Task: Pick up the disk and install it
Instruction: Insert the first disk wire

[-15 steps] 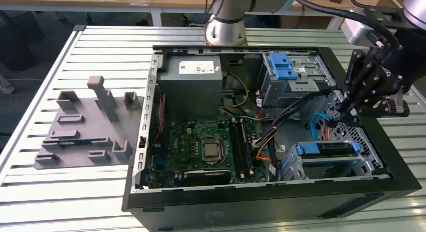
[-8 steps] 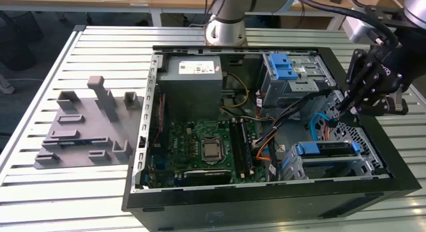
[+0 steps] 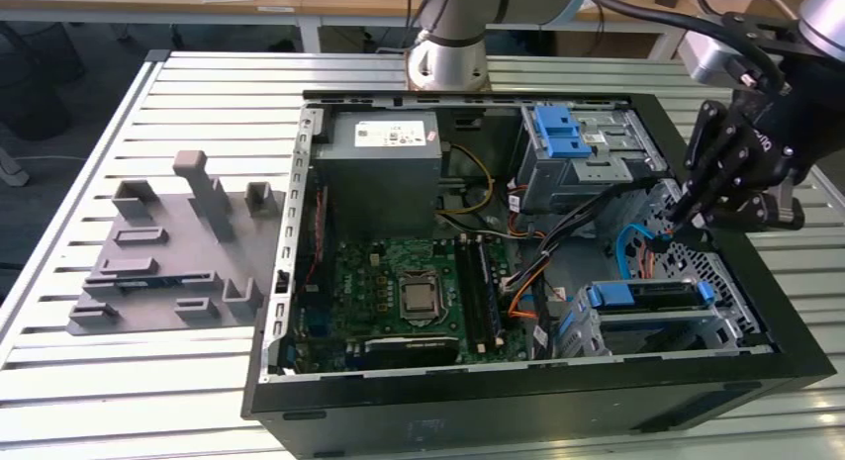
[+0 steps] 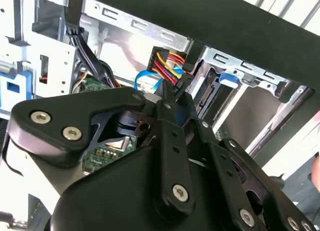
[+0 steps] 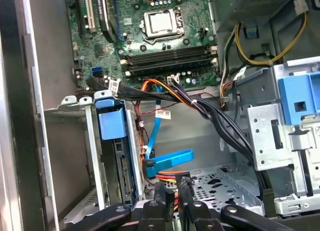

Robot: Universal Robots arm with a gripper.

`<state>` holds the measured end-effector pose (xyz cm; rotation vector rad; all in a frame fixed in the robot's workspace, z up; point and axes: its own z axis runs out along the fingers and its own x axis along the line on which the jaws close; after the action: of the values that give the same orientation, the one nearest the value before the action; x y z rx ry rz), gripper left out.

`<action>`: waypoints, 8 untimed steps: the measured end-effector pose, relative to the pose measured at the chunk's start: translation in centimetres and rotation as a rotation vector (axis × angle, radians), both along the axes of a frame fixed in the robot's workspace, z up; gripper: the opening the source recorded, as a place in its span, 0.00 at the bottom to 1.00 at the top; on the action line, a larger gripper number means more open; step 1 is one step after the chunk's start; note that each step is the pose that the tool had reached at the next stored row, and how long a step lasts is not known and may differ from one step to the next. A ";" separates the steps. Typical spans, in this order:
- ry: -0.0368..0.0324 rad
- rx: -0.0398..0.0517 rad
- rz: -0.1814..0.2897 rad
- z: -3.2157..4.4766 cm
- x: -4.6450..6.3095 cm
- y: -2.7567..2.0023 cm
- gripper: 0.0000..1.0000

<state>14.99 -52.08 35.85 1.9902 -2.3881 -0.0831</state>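
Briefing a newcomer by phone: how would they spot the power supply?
Find the open computer case on the slatted table. Above the green motherboard in the exterior view sits a grey box with a white sticker, unlike the blue-latched cage beside it.

In the exterior view the arm's pale grey base column [image 3: 446, 45] stands upright at the far side of the scene, and the arm reaches across to that view's right, ending in a black wrist block [image 3: 793, 134]. Below it the black gripper [image 3: 678, 221] points steeply downward with a slight lean toward the view's left. Its linked fingers [image 3: 713, 158] taper toward their tips, which seem to lie close together, though the gap is hard to judge there. In both wrist views the fingertips [image 4: 167, 93] [image 5: 172, 191] sit a little apart, nothing visible clamped between them.
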 end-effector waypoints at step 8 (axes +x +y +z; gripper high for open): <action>-0.0002 -0.0191 -0.039 -0.31 0.1 0.15 0.25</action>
<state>15.14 -51.94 35.54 1.9358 -2.4191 -0.0608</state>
